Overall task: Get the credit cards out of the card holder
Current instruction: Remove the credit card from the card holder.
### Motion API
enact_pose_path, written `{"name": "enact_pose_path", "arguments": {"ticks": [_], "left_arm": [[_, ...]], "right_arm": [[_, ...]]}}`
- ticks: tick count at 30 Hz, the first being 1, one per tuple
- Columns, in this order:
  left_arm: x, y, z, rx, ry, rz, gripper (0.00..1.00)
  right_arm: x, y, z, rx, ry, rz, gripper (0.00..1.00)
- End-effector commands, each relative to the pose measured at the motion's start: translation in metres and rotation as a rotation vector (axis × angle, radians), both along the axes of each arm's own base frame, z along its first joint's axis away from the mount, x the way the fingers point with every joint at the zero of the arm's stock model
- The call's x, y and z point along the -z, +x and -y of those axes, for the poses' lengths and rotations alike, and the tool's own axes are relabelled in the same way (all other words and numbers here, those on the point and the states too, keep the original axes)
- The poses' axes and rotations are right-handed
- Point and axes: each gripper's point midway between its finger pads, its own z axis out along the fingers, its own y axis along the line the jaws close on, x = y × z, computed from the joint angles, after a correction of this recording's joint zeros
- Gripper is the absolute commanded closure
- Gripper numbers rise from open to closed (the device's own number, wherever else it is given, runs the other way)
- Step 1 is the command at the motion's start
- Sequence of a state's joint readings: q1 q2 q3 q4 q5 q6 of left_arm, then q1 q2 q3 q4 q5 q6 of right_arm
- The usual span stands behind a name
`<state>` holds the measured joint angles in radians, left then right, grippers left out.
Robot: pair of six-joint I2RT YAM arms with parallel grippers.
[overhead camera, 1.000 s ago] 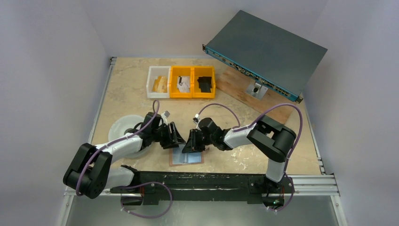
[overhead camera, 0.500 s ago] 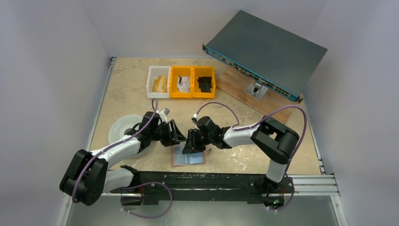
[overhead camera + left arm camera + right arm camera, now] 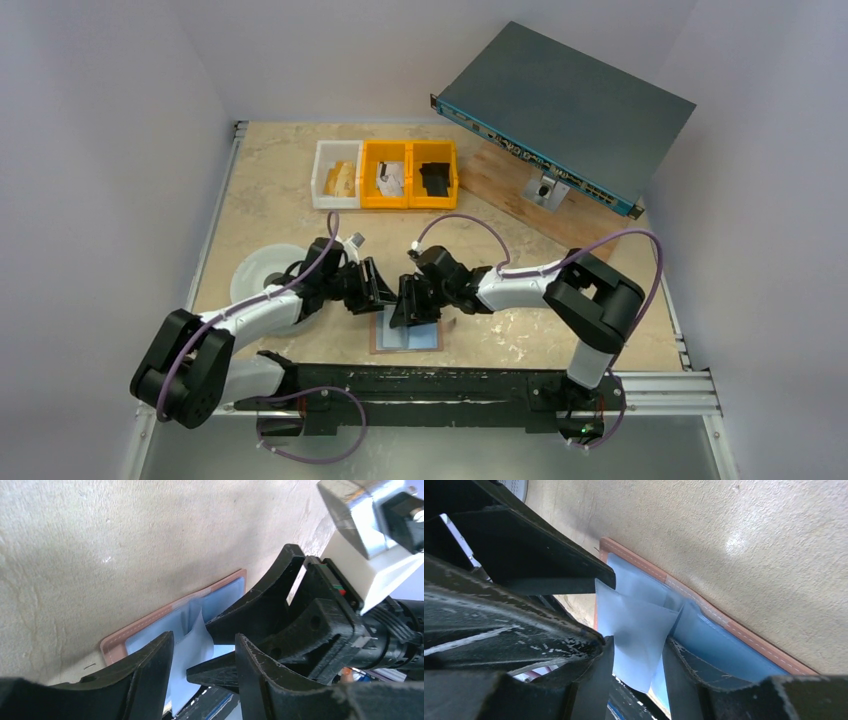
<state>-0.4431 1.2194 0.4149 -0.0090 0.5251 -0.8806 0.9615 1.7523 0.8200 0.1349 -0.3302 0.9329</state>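
The pale blue inner flap of the card holder (image 3: 744, 630) stands up; no card is free. Your left pincer (image 3: 204, 637) gapes around the flap; your right pincer (image 3: 638, 641) straddles the flap, grip unclear.

From above, the far half of the card holder (image 3: 410, 338) is lost to me under the left gripper (image 3: 375, 294) and right gripper (image 3: 411, 308). On the right wrist the pale flap (image 3: 639, 625) blurs between the fingers (image 3: 704, 680); contact I can't judge
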Motion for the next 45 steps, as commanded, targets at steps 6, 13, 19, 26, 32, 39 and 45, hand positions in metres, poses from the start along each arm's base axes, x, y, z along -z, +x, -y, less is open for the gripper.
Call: {"name": "enact_pose_path", "arguments": {"ticks": [6,13,19,26,32,39,45], "left_arm": [[-0.018,-0.016,0.025,0.065,-0.124,-0.11,0.6],[-0.02,-0.023,0.028,0.063,-0.108,-0.158,0.67],[-0.014,-0.028,0.028,0.07,-0.05,-0.177,0.72],[-0.015,-0.032,0.033,0.078,-0.005,-0.172,0.75],[-0.021,-0.034,0.041,0.098,0.01,-0.155,0.74],[-0.02,-0.038,0.055,0.123,0.038,-0.151,0.72],[-0.022,-0.045,0.081,0.176,0.027,-0.153,0.63]], "right_arm": [[-0.029,0.024,-0.005,0.056,0.057,0.134,0.51],[-0.042,0.026,-0.006,0.056,0.099,0.167,0.38],[-0.06,0.027,-0.005,0.055,0.138,0.215,0.34],[-0.072,0.027,0.002,0.069,0.141,0.239,0.34],[-0.072,0.027,0.019,0.092,0.074,0.262,0.32],[-0.084,0.026,0.034,0.117,0.051,0.286,0.3],[-0.1,0.023,0.048,0.142,0.046,0.314,0.3]]}}
